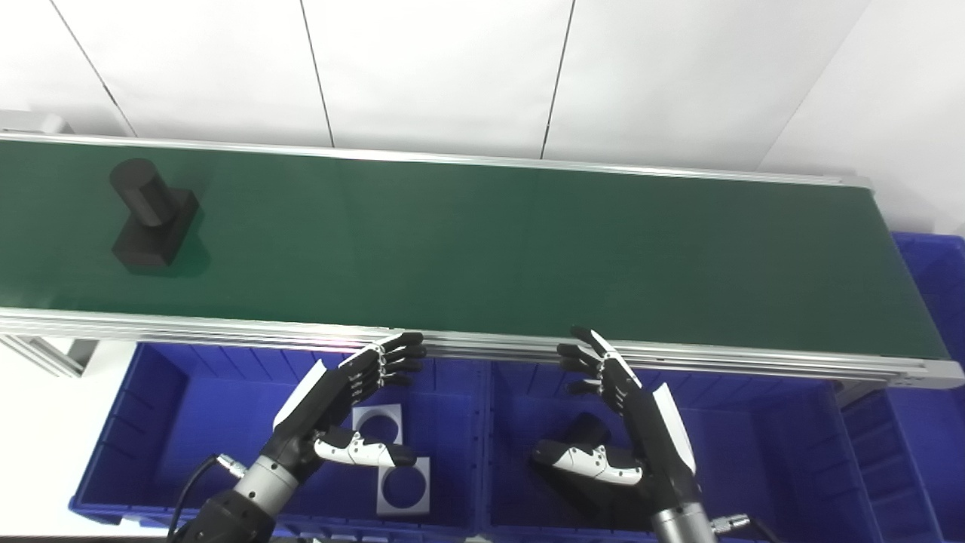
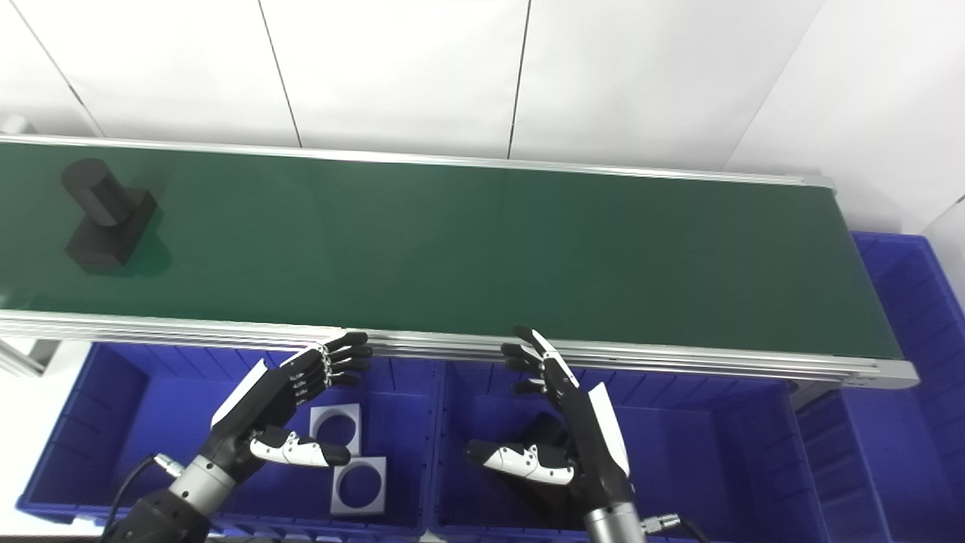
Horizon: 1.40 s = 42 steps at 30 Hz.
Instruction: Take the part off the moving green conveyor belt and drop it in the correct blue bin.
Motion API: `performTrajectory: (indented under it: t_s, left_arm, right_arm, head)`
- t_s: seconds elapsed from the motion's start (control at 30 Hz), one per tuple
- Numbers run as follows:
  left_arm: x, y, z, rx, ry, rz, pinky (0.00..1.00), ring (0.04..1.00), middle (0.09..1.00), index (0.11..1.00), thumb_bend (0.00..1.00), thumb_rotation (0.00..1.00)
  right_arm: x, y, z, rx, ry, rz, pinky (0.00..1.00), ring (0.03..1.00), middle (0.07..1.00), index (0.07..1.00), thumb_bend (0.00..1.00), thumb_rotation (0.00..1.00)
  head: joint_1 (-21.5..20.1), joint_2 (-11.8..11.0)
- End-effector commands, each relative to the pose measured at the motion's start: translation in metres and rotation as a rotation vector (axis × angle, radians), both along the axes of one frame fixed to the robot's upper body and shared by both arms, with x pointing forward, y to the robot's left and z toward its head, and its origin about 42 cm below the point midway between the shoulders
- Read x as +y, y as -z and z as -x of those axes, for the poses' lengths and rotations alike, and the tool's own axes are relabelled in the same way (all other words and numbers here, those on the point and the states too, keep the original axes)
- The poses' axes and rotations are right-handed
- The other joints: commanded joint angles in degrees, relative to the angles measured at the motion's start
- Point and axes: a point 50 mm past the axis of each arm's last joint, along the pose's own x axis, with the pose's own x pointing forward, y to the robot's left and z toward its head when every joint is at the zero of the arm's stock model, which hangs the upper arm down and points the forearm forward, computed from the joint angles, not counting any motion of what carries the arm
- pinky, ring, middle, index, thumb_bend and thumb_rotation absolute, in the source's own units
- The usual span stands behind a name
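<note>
A black part [image 1: 151, 215], a cylinder standing on a square base, lies on the green conveyor belt [image 1: 490, 249] at the far left. My left hand [image 1: 343, 400] hovers open over the left blue bin [image 1: 173, 422], below the belt's front rail and holding nothing. My right hand [image 1: 626, 411] hovers open over the middle blue bin [image 1: 761, 445], also empty. Both hands are far to the right of the part.
Two grey square plates with round holes [image 1: 403, 483] lie in the left bin. A dark part [image 1: 588, 434] lies in the middle bin, partly hidden by my right hand. A third blue bin [image 1: 931, 362] stands at the belt's right end. A white wall is behind.
</note>
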Motion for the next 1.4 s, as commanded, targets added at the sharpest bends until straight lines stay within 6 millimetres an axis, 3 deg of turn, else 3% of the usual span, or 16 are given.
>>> performTrajectory:
  t_s: [0.0, 0.13, 0.17, 0.27, 0.4, 0.73, 1.03, 1.37]
  left_arm:
    - [0.001, -0.011, -0.005, -0.074, 0.003, 0.004, 0.76, 0.806, 0.838, 0.856, 0.92, 0.30]
    - [-0.001, -0.009, -0.004, -0.073, 0.004, 0.002, 0.76, 0.801, 0.835, 0.854, 0.92, 0.30]
    - [-0.004, -0.009, -0.003, -0.074, 0.005, 0.003, 0.76, 0.801, 0.836, 0.854, 0.92, 0.30]
    - [-0.014, -0.006, 0.001, -0.072, 0.011, 0.012, 0.76, 0.803, 0.840, 0.853, 0.92, 0.28]
    - [-0.028, -0.004, 0.005, -0.080, 0.009, -0.003, 0.76, 0.808, 0.846, 0.852, 0.93, 0.29]
    - [-0.045, 0.002, 0.007, -0.088, -0.005, -0.004, 0.75, 0.801, 0.844, 0.850, 0.93, 0.29]
    - [-0.047, 0.011, 0.009, -0.084, -0.008, 0.003, 0.75, 0.810, 0.851, 0.850, 0.93, 0.29]
    - [-0.046, 0.018, 0.010, -0.073, -0.008, 0.003, 0.74, 0.803, 0.841, 0.839, 0.94, 0.30]
  right_arm:
    - [0.002, -0.009, -0.004, -0.035, 0.006, -0.023, 0.66, 0.788, 0.814, 0.898, 0.91, 0.41]
    - [0.000, -0.008, -0.002, -0.033, 0.006, -0.021, 0.66, 0.787, 0.814, 0.897, 0.91, 0.41]
    - [-0.002, -0.007, -0.001, -0.037, 0.006, -0.019, 0.67, 0.788, 0.814, 0.898, 0.91, 0.42]
    - [-0.011, -0.005, 0.004, -0.030, -0.006, -0.032, 0.67, 0.796, 0.822, 0.908, 0.89, 0.42]
    - [-0.023, -0.002, 0.009, -0.014, -0.012, -0.043, 0.71, 0.814, 0.832, 0.916, 0.88, 0.40]
    - [-0.035, 0.006, 0.011, -0.038, -0.017, -0.026, 0.71, 0.801, 0.821, 0.911, 0.89, 0.39]
    - [-0.037, 0.012, 0.012, -0.044, -0.020, -0.026, 0.70, 0.798, 0.817, 0.910, 0.87, 0.37]
    - [-0.036, 0.018, 0.013, -0.041, -0.017, -0.018, 0.70, 0.793, 0.814, 0.908, 0.89, 0.39]
  head:
    - [0.1, 0.1]
    - [3.0, -0.9]
    - [6.9, -2.1]
    - [13.5, -4.5]
    - [18.4, -7.0]
    - [19.1, -9.8]
    - [19.5, -13.0]
    - [19.0, -14.9]
